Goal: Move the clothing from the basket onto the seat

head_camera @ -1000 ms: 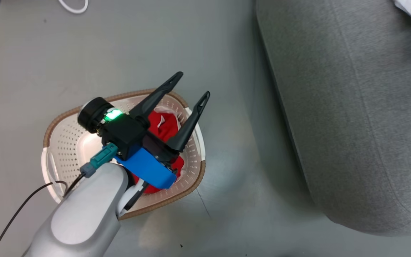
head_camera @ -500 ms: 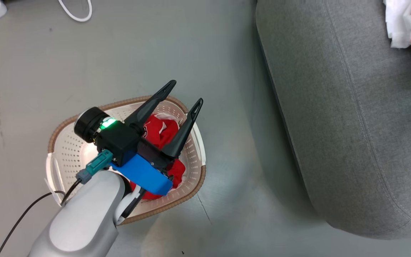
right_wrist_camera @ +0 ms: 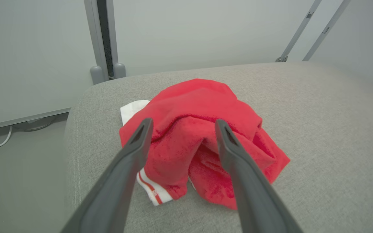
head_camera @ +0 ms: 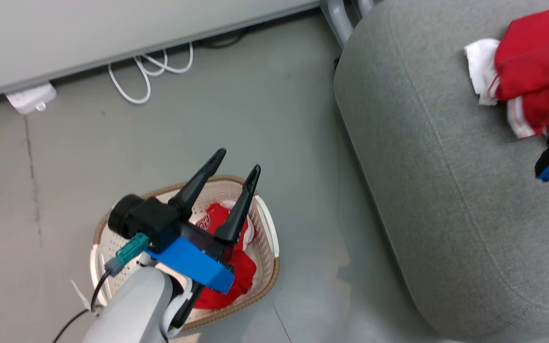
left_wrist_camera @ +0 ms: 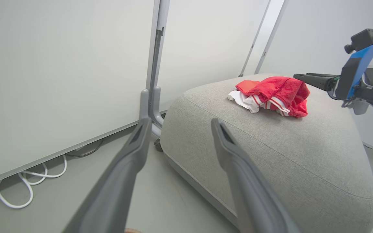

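In the right wrist view the right gripper (right_wrist_camera: 183, 122) has its two fingers spread wide, and past them a crumpled red garment (right_wrist_camera: 202, 106) lies on the grey seat (right_wrist_camera: 319, 129). White trim with red stripes shows at the heap's 7 o'clock and a white flap at its 10 o'clock. Whether the fingertips touch the cloth cannot be told here. In the left wrist view the left gripper (left_wrist_camera: 180, 121) also has its fingers wide apart, with the floor (left_wrist_camera: 173, 197) and the seat's rounded edge showing between them. The red garment sits on top of the seat at 1 o'clock, and the right gripper reaches in from 3 o'clock, its fingertip just beside the heap. White cables (left_wrist_camera: 28, 191) loop on the floor at 8 o'clock, below a pale wall panel (left_wrist_camera: 60, 64). In the head view the left gripper hangs above the basket (head_camera: 269, 228) at 7 o'clock. A second red garment (head_camera: 245, 272) with a white print lies in the basket, towards its 3 o'clock side. The seat takes up the right side, with the first garment at 1 o'clock. The right gripper is at 3 o'clock, one dark finger pointing up at the cloth.
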Available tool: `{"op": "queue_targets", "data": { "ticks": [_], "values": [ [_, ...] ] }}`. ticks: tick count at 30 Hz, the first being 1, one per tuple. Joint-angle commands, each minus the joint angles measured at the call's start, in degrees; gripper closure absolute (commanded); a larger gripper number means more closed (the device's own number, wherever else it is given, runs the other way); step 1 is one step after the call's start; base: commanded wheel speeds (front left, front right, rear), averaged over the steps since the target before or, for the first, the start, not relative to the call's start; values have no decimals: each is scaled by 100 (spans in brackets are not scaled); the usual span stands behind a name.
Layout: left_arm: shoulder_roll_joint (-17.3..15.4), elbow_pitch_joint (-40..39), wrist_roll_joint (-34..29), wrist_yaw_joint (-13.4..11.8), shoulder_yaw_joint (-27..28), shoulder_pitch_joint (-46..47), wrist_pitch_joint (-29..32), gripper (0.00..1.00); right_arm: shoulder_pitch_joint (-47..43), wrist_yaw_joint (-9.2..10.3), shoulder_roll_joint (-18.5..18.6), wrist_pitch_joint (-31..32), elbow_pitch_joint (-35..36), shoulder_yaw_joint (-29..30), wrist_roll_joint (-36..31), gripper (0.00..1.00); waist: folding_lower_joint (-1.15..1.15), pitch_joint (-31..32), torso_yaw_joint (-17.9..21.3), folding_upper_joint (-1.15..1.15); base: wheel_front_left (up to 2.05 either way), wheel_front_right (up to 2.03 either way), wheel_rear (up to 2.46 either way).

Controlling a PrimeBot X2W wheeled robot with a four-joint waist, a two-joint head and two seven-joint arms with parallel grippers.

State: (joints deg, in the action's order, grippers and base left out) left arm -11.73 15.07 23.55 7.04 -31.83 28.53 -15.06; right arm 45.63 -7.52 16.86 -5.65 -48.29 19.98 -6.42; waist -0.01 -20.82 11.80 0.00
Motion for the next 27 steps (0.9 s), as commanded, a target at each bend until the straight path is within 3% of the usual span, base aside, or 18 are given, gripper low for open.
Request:
{"op": "queue_targets", "data": {
  "ticks": [1,9,21,27],
  "values": [
    [46,30,3,4,104,-199,-17,0,-215,6,-40,-18,75,-89,47,0,1,385,-24,0,0,0,0],
    [280,144,-41,14,721,-1067,-17,0,-1198,6,-250,-45,837,-718,509,0,1,1192,-140,0,0,0,0],
    [492,244,-263,18,1656,-1838,-17,0,-3125,6,-815,369,3453,-1131,768,0,1,1730,-590,0,0,0,0],
    [598,287,-348,25,2040,-2049,-17,0,-3891,6,-1094,499,4319,-1351,633,0,1,1897,-835,0,0,0,0]
  ]
}}
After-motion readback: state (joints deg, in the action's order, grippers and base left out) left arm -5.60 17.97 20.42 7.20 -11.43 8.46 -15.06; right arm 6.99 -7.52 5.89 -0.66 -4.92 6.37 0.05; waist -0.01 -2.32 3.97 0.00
